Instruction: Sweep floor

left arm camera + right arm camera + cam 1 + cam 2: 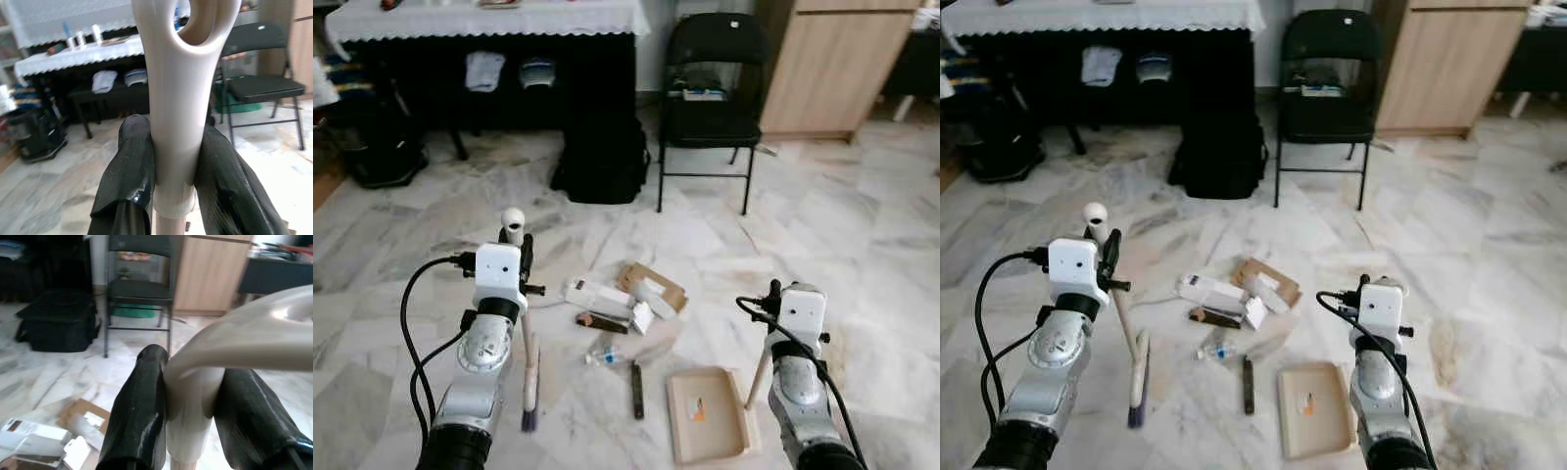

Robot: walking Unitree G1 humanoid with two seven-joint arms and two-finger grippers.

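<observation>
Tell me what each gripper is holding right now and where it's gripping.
The left gripper clamps the broom at the top of its handle, just under the hanging hole. The right gripper clamps the dustpan at the upper end of its handle.

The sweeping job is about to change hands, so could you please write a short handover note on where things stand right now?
Left gripper: shut on the broom handle, brush head resting on the floor.
Right gripper: shut on the dustpan handle; dustpan sits flat on the floor, one small scrap in it.
Litter (cardboard, white boxes, a small bottle, a dark strip) lies between broom and pan.
Done: both tools in hand. Left: sweep the pile rightward into the pan.
</observation>
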